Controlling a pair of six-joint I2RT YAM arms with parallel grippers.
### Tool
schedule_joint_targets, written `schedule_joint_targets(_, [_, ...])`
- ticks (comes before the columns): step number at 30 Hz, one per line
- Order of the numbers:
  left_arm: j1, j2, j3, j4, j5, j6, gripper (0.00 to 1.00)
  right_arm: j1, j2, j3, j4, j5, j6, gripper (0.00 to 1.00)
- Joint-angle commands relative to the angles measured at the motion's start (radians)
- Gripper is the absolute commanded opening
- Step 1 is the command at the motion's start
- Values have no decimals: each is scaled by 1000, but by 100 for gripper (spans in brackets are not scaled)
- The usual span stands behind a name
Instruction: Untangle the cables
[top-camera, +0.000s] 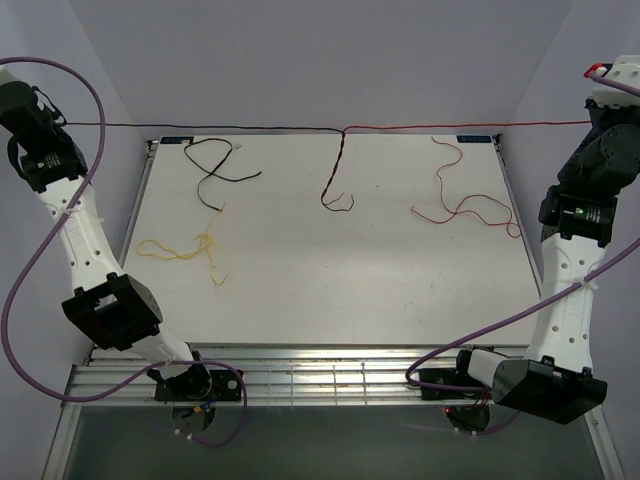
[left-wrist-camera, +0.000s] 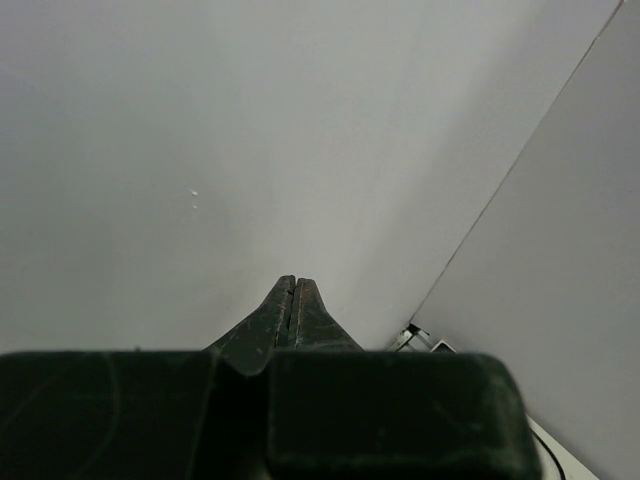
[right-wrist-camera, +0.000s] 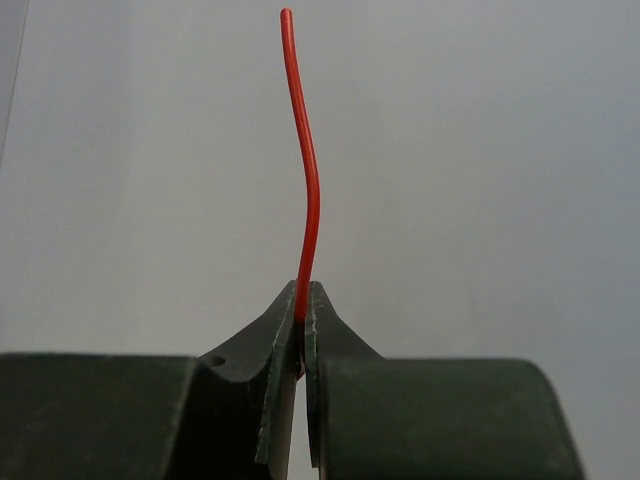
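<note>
A black cable and a red cable run taut in one line above the table's far edge and join at a knot. Their other ends, twisted together, hang from the knot onto the table. My left gripper is raised at the far left, at the black cable's end; in its wrist view the jaws are shut and a piece of black cable shows at the lower right. My right gripper, raised at the far right, is shut on the red cable. On the table lie loose black, yellow and red cables.
White walls enclose the table at the back and both sides. Thick purple cables loop along both arms. A slatted metal rail with the arm bases runs along the near edge.
</note>
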Motion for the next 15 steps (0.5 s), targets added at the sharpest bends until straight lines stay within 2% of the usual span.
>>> schedule_joint_targets(1, [37,-58,-8,60,-53,40,0,-12,12,17,97,68,-55,8])
schedule_joint_targets(5, [64,-58,-27,86,-108,50,0,-12,23,15,122,82,-81,8])
schedule_joint_targets(15, [129,-70,-66,120,-142,47,0,-13,69,54,163,106,-127,8])
